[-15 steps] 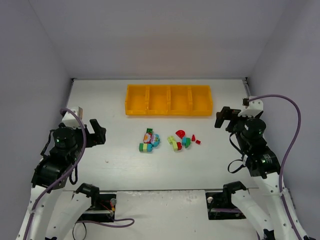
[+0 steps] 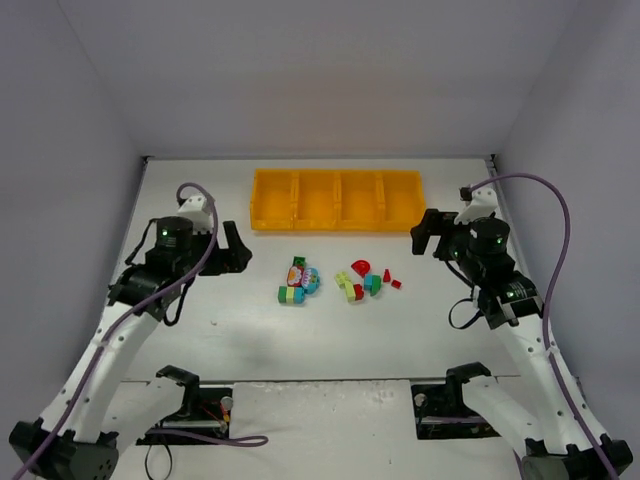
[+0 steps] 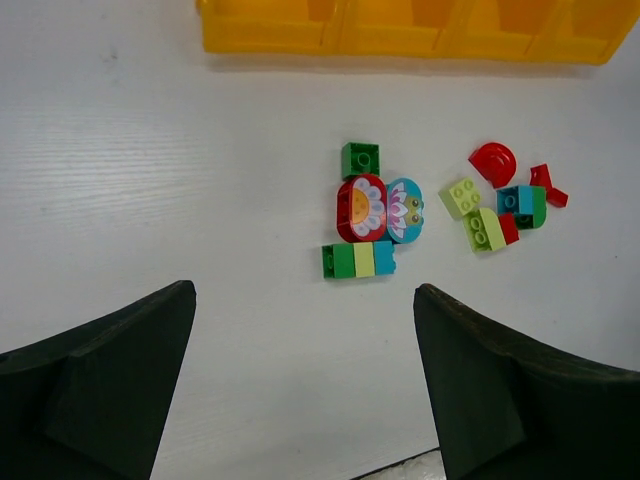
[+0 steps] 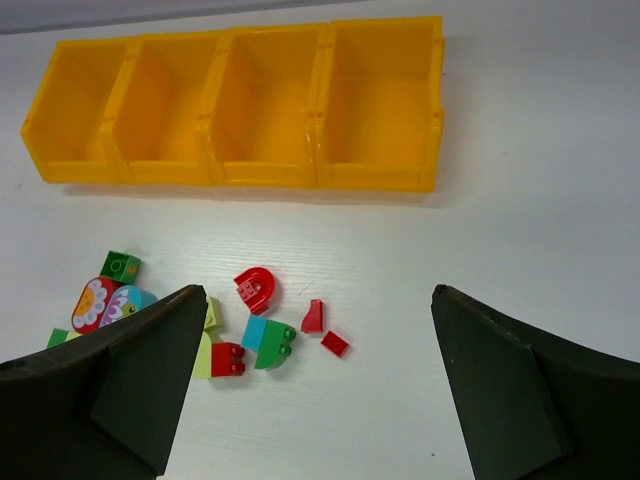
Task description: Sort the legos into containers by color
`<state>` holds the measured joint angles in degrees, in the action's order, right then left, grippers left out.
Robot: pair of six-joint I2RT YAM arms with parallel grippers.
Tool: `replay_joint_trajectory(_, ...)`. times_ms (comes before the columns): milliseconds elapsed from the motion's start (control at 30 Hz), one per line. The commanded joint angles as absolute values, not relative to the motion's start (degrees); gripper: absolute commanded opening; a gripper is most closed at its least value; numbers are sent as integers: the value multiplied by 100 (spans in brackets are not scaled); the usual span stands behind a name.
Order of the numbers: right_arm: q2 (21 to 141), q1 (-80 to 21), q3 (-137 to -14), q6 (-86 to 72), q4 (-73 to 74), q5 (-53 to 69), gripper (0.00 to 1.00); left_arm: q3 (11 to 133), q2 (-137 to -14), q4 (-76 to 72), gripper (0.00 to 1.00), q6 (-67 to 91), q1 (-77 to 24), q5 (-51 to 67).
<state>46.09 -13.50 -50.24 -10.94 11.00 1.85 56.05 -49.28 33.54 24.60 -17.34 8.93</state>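
The legos lie in two small heaps on the white table. The left heap (image 2: 299,281) has a dark green brick (image 3: 360,159), a red flower piece (image 3: 361,208), a teal piece and a green-lime-teal row (image 3: 358,260). The right heap (image 2: 368,277) has a red arch (image 4: 256,288), lime bricks, a teal-green piece (image 4: 268,340) and small red wedges (image 4: 314,317). The orange-yellow tray (image 2: 337,200) with its four compartments stands behind them; they look empty. My left gripper (image 2: 232,255) is open, left of the heaps. My right gripper (image 2: 428,235) is open, to their right.
Grey walls close in the table on three sides. The tray's front wall (image 3: 400,40) runs along the top of the left wrist view. The arm bases (image 2: 190,385) and cables sit at the near edge.
Both arms have swung inward and forward toward the legos; the left gripper moved right, the right gripper moved left. The legos have not moved.
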Motion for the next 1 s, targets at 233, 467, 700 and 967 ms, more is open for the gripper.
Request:
replay_joint_trajectory(233, 4922, -1371, -4869, -1608, 738, 580, 89, 6390, -7383, 2522, 81, 3067, -2856, 729)
replay_joint_trajectory(467, 5010, -1380, -4834, -1714, 730, 598, 89, 7030, -8874, 2592, 59, 3120, -3243, 624)
replay_joint_trajectory(700, 4957, -1380, -4764, -1810, 729, 624, 89, 7409, -9553, 2680, 55, 3375, -3287, 378)
replay_joint_trajectory(967, 4975, -1380, -4702, -1872, 729, 607, 89, 7962, -10203, 2733, 55, 3524, -3471, -148)
